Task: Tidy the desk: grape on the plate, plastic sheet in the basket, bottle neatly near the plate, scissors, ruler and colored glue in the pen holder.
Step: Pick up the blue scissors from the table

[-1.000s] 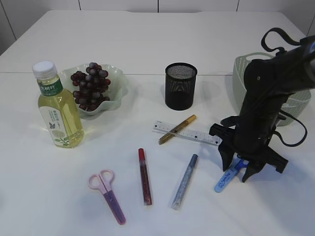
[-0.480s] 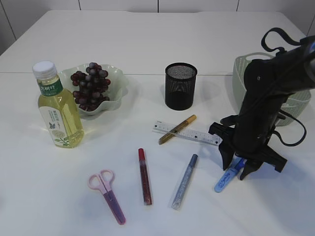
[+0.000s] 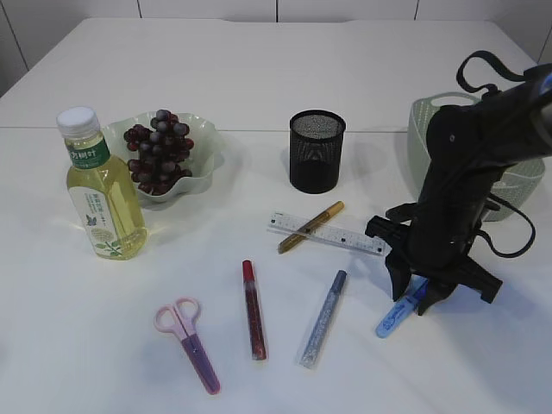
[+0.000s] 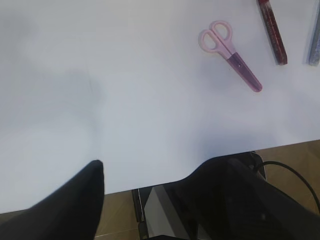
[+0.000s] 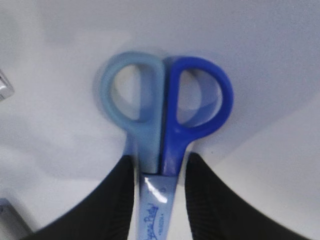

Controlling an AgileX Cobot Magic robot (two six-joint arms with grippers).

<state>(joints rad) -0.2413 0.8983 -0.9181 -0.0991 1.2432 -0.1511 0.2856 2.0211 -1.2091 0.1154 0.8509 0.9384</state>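
While left hand (image 4: pixel 150 200) state unclear, right hand (image 5: pixel 159 170) pinches blue scissors (image 5: pixel 165 115) on table (image 3: pixel 259 69)

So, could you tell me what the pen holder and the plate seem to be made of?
The pen holder looks like black metal mesh: light shows through its fine grid wall, and the finish is matte. The plate looks like pale green plastic or glass, smooth and slightly glossy with a wavy rim; the look doesn't settle which.

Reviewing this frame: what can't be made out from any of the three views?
- Green basket contents: hidden by the right arm.
- Left pincer: only dark out-of-focus shapes in the left wrist view.
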